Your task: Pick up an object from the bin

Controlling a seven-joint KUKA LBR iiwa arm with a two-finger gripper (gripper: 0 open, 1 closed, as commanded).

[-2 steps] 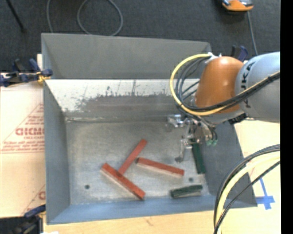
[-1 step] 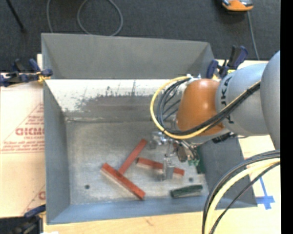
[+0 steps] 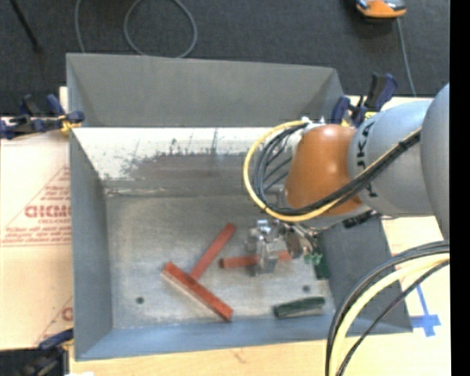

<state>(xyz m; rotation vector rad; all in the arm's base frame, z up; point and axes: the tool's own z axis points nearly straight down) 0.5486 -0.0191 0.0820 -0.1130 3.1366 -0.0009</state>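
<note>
Beneath gripper (image 3: pixel 264 251), short red stick (image 3: pixel 233 263)

The short red bar (image 3: pixel 235 263) is a thin, straight-sided piece of dull brick red. It lies flat and runs almost level across the view, just below the gripper (image 3: pixel 265 251). Its left end pokes out to the gripper's left, and its middle is hidden beneath the gripper. Whether the two touch cannot be told.
</note>
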